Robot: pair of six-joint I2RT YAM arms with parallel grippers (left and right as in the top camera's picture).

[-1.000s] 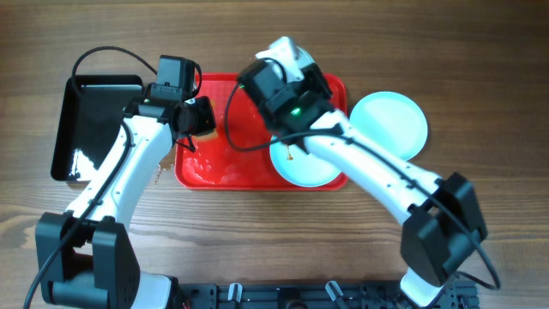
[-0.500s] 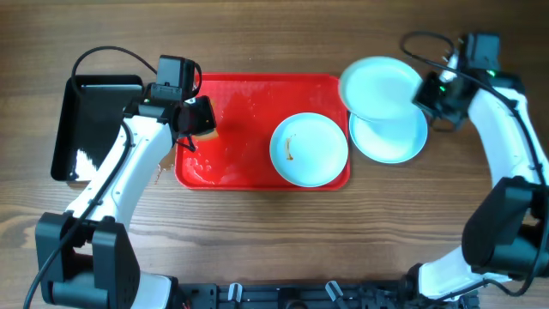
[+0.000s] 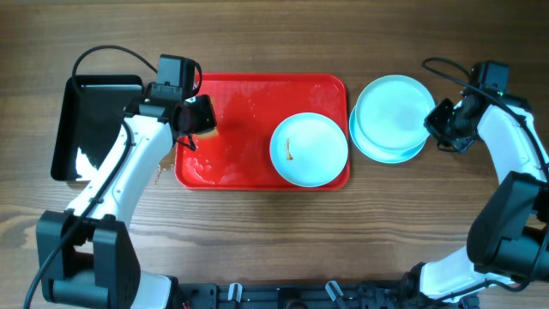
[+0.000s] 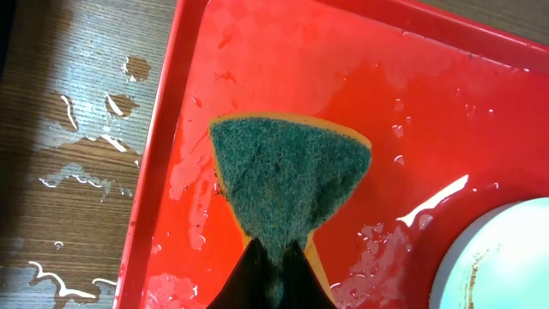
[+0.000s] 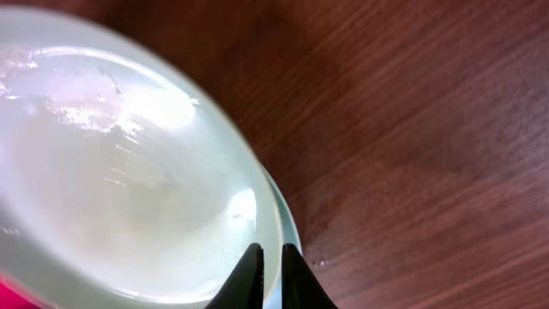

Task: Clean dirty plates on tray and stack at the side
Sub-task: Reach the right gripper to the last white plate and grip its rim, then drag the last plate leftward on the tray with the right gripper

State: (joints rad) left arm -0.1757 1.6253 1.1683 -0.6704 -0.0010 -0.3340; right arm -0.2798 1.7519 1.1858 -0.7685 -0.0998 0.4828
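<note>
A dirty plate with a brown streak lies at the right end of the red tray; its rim also shows in the left wrist view. My left gripper is shut on a green and yellow sponge over the tray's left part, with the fingertips pinching its near edge. To the right of the tray, a clean plate lies slightly offset on another plate. My right gripper is just opening at the upper plate's right rim, fingertips astride it.
A black rectangular tray stands at the far left. Water drops lie on the wood beside the red tray's left rim. The left arm's cable loops above the black tray.
My right gripper has moved the held plate down and to the right, from above the tray's corner onto the plate beside the tray. The left arm and sponge have not moved.
</note>
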